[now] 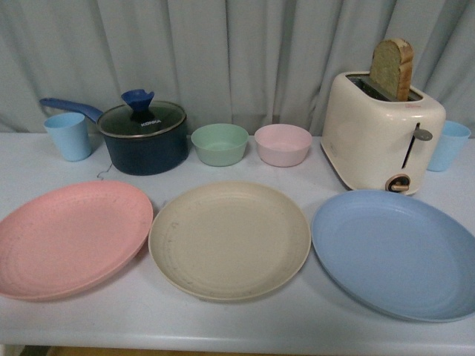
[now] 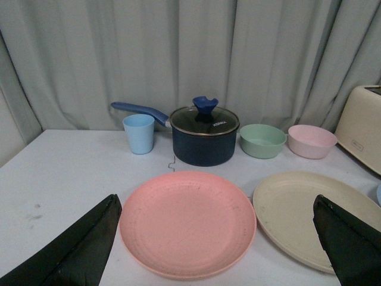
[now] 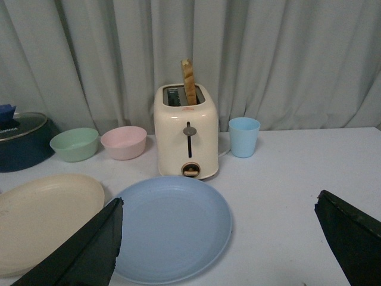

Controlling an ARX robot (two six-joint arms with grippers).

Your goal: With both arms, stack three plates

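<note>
Nearest: left gripper [image 2: 215,202], fingers [image 2: 77,244] wide apart, facing the pink plate [image 1: 70,237]; right gripper [image 3: 220,199], likewise spread, facing the blue plate [image 1: 397,252]. Lying flat in a row on the white table [image 1: 237,326], cream plate [image 1: 230,239] between them, unstacked. Behind: pot [image 1: 145,141], green bowl [image 1: 220,144], pink bowl [image 1: 283,144], toaster [image 1: 378,133], cups [image 1: 68,136]. Farthest: grey curtain [image 1: 237,52].

place: mock kitchen setup | cues: toaster [image 1: 382,130], lidded saucepan [image 1: 145,144], white table [image 1: 245,322], grey curtain [image 1: 223,52] backdrop

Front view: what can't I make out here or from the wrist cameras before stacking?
- Blue plate: right rim cut off by front view's edge.
- Cream plate: part of rim hidden behind a finger, left wrist view.
- Left end effector, right end effector: outside front view; wrist views show only finger ends.
</note>
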